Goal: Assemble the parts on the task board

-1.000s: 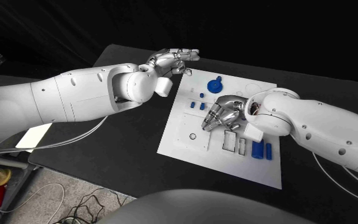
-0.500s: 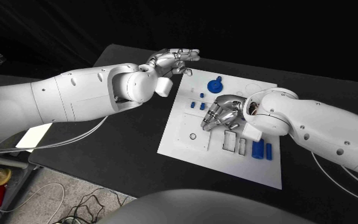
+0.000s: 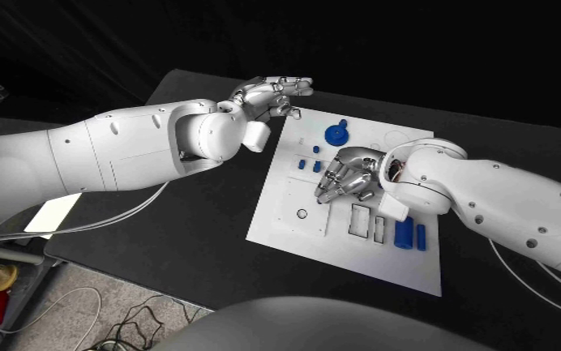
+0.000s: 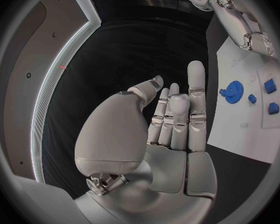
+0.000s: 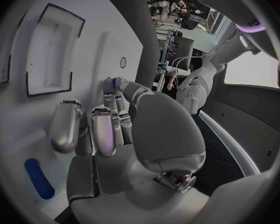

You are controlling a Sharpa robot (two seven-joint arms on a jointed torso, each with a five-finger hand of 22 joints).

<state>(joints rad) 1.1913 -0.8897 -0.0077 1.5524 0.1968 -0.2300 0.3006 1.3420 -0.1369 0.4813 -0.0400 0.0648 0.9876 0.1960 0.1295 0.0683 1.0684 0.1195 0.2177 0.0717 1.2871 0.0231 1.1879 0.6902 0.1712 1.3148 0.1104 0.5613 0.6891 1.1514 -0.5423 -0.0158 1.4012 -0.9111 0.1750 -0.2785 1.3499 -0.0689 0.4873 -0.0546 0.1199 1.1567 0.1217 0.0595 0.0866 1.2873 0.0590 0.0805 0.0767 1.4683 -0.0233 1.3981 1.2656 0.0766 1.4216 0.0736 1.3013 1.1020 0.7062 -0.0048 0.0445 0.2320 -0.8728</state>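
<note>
The white task board [image 3: 351, 246] lies in the middle of the black table. On it are a round blue part [image 3: 336, 134], small blue parts [image 3: 301, 164] and two long blue parts [image 3: 410, 235]. My right hand [image 3: 349, 177] hovers low over the board's middle, thumb and fingertip pinched together and pointing down at it, with a small blue part in its grasp. The right wrist view shows my right hand [image 5: 102, 129] above the task board [image 5: 115, 25], with a long blue part [image 5: 39, 178] and a speck of blue at a fingertip [image 5: 107, 92]. My left hand [image 3: 275, 96] is raised beside the board's far left corner, open and empty.
Rectangular recesses [image 3: 360, 220] and a round hole [image 3: 301, 214] mark the board's near half. In the left wrist view my left hand [image 4: 171, 119] stands upright beside the task board [image 4: 239, 129], which carries the round blue part [image 4: 233, 90]. A pale sheet [image 3: 53, 211] lies off the table's left.
My right hand has turned a little over the board. The left hand and the parts have stayed where they were.
</note>
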